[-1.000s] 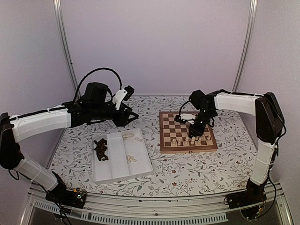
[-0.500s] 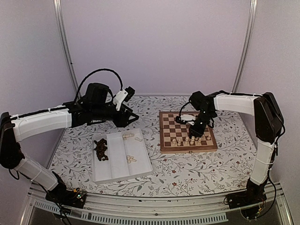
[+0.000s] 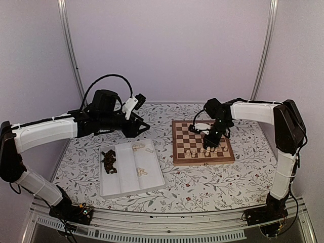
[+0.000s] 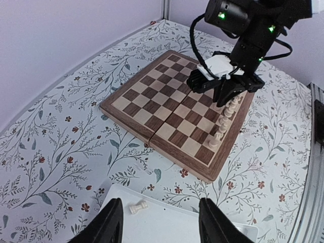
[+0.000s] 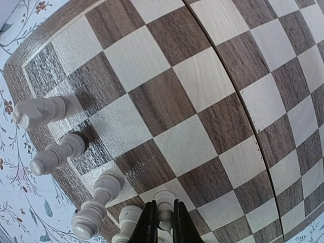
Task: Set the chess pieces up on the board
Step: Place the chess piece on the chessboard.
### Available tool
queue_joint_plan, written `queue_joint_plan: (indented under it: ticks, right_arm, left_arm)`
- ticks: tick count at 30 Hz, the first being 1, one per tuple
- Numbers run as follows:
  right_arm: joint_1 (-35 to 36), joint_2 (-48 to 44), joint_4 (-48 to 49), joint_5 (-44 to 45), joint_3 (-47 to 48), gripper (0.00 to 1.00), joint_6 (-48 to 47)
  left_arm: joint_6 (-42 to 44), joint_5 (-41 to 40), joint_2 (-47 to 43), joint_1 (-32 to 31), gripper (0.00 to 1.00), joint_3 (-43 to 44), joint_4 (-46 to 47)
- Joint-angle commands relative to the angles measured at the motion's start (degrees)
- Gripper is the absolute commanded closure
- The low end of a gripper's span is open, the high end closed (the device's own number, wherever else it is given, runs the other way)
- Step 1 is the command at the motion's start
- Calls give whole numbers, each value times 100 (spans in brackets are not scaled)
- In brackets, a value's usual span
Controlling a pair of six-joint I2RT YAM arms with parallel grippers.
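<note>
The square wooden chessboard with dark brown and light tan squares (image 3: 183,135) is found lying flat on the right half of the white floral-patterned table covering (image 3: 202,185), in front of the right arm. A row of pale cream chessmen (image 3: 201,151) is noted standing along the board's near edge.

The right gripper (image 3: 212,140) is positioned low over that row. In the right wrist view its black fingertips (image 5: 150,225) are seen closed against both sides of one small cream piece (image 5: 163,202) one square in from the rim-side rank. Other cream chessmen are lined up just beside it along the rim. Whether the gripped piece is resting on its square or is lifted clear cannot be told.

The left gripper (image 3: 143,125) is held above the table covering, behind the white rectangular three-compartment tray (image 3: 124,174) and well apart from the chessboard. Its jaws are observed standing apart, with nothing between them. In the left wrist view a single cream chessman (image 4: 137,206) is seen lying on its side in the tray below.

A heap of dark brown chessmen (image 3: 108,161) is recorded in the tray's left compartment. Several cream chessmen are recorded lying loose in its right compartment.
</note>
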Motion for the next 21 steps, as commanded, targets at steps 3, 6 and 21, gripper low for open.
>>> queue_joint_plan:
  ticks: [3,6,21]
  right_arm:
    - [-33,203,43,153,9,87,65]
    - [-32,185,7,149,10,83,69]
    - [-116,-208,-517,-166,748,69,167]
  left_arm:
    - [-25,56,91,66,48,32,-5]
    - [-29,70,99,66,48,40,-4]
    - [-54,34,228,66,48,100,-91]
